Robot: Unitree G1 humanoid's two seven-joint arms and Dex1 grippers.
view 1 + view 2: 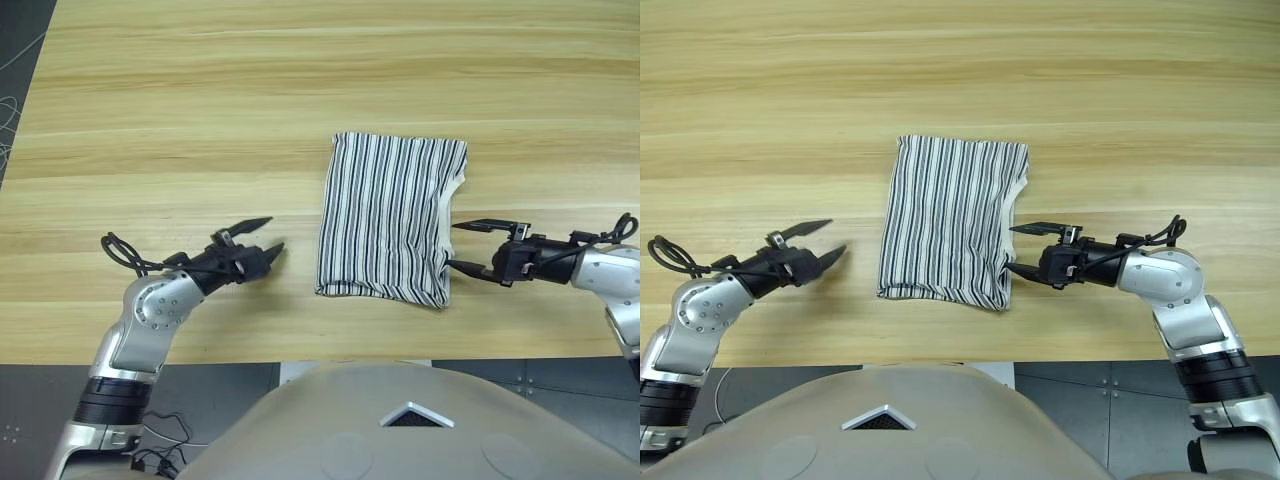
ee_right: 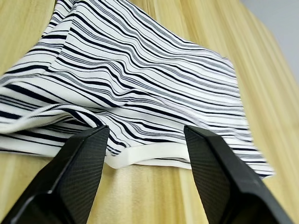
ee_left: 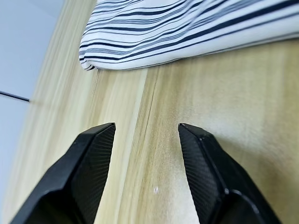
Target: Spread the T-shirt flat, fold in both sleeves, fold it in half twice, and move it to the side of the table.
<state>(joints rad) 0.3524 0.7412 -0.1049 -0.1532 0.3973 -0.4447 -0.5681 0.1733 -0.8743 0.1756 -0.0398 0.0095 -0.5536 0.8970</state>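
Observation:
A black-and-white striped T-shirt (image 1: 388, 216) lies folded into a compact rectangle on the wooden table (image 1: 200, 120), slightly right of centre. My right gripper (image 1: 452, 246) stands open right at the shirt's right edge, near its front corner, fingers pointing at the fabric (image 2: 140, 93). My left gripper (image 1: 272, 233) is open too, a short way left of the shirt's front left corner (image 3: 88, 63), with bare wood between its fingers (image 3: 93, 163) and the cloth.
The table's front edge (image 1: 250, 358) runs nearer to me than both wrists. Wide bare wood stretches behind and to the left of the shirt. Dark floor (image 1: 15, 60) with a cable shows past the table's left side.

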